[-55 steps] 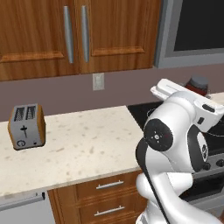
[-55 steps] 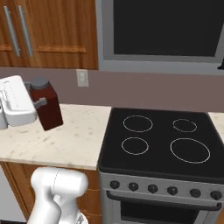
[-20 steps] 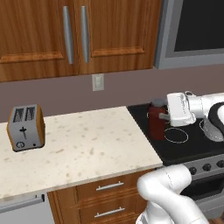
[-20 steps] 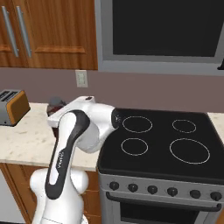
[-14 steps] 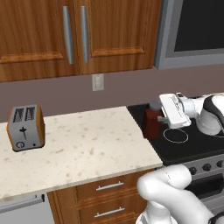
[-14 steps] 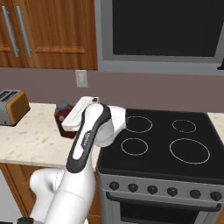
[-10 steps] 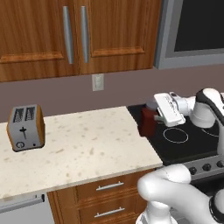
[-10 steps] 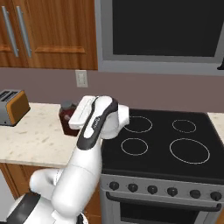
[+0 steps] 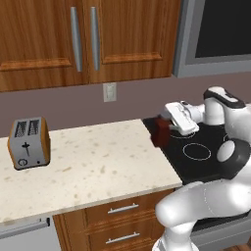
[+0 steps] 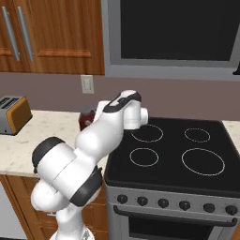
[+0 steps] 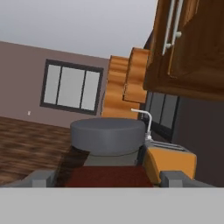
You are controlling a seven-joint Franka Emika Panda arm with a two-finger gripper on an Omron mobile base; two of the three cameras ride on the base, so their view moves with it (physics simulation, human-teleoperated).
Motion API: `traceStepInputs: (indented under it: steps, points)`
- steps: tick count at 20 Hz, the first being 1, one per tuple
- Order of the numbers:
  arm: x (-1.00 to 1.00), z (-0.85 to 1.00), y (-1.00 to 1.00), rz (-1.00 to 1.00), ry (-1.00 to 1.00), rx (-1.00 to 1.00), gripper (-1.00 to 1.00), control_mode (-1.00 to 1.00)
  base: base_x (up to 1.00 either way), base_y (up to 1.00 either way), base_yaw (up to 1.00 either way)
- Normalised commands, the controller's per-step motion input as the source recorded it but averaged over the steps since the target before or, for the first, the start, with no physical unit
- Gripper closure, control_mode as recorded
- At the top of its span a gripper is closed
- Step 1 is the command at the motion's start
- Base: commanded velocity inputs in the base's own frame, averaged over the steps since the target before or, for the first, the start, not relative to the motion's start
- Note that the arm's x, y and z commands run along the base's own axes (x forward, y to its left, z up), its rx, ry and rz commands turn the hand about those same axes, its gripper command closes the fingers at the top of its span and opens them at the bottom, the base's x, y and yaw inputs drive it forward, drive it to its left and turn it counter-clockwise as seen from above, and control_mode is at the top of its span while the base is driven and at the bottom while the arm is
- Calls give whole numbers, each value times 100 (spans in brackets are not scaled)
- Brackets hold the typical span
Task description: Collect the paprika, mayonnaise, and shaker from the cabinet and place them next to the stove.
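Note:
My gripper [image 9: 166, 126] is shut on the paprika [image 9: 161, 132], a dark red-brown squarish bottle. The bottle hangs upright, low over the seam between the counter and the left edge of the black stove [image 9: 206, 153]. In the right base view the paprika [image 10: 86, 117] peeks out behind my arm, left of the stove [image 10: 178, 154]. In the hand view the paprika [image 11: 107, 175] fills the space between the fingertips of the gripper [image 11: 108, 178]. Both doors of the wooden cabinet [image 9: 122, 34] are shut. The mayonnaise and the shaker are out of view.
A toaster [image 9: 28, 143] stands at the counter's left end. A microwave [image 10: 173, 30] hangs above the stove. An outlet [image 9: 110, 91] is on the wall. Drawers [image 9: 122, 215] sit under the counter [image 9: 98, 166].
The hand has carried the paprika a little to the left, from over the stove to its left edge. The arm's elbow has swung upward.

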Motion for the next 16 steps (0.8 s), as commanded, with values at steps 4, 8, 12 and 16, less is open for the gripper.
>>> traceStepInputs:
  steps: [4,8,12,16]
  points:
    - [55,-24,0,0,-1,0,100,-100,0,0,0]
    - [51,-20,6,0,-3,0,100,-100,0,0,0]
    - [43,-22,8,0,-3,0,100,-100,0,0,0]
    - [44,-23,16,-1,-1,0,100,-100,0,0,0]
